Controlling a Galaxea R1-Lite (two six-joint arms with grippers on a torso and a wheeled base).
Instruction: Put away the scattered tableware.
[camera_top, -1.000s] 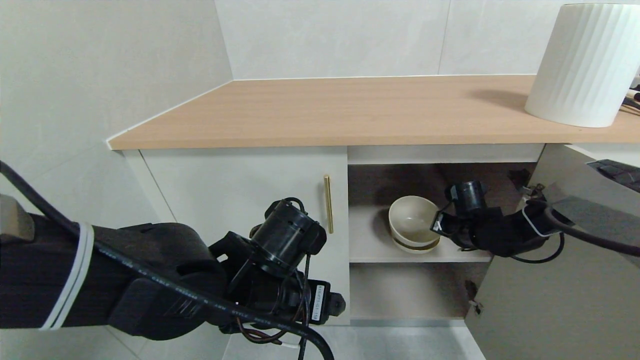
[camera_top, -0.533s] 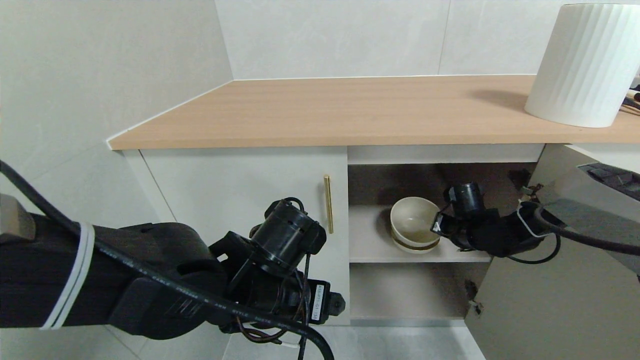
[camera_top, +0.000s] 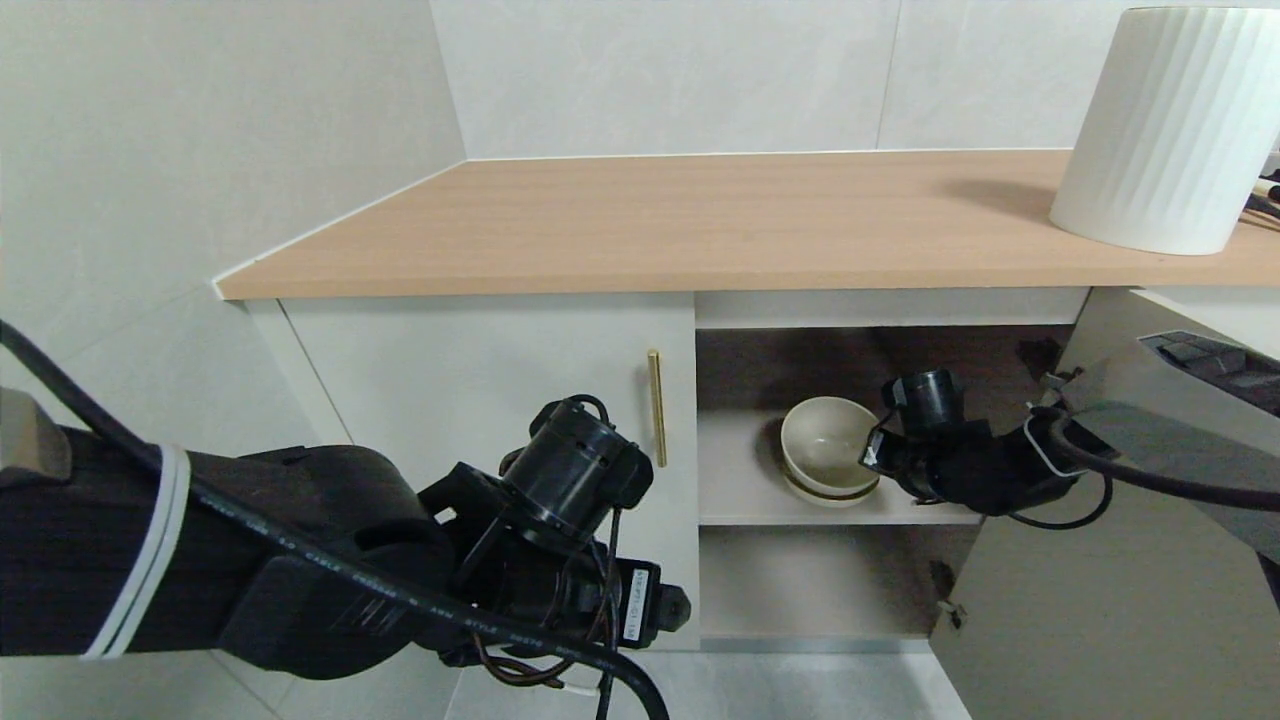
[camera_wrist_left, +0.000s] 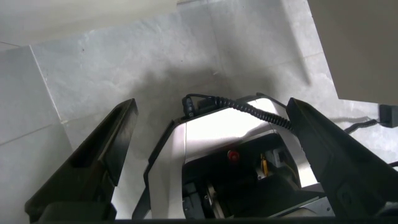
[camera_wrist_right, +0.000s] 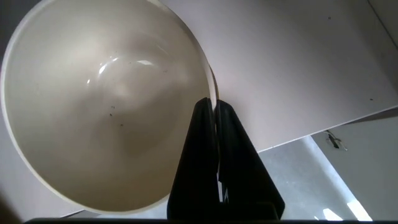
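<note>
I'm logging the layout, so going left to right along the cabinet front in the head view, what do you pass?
closed cabinet door → brass handle → bowl on the shelf → right gripper pinching the bowl's rim → open cabinet door

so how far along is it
Done: door open, lower bowl on the shelf. In hand: right gripper pinches the top bowl by its rim, tilted onto the lower one. To do: let go, pull out, probably shut the door. The left gripper is open and empty.
</note>
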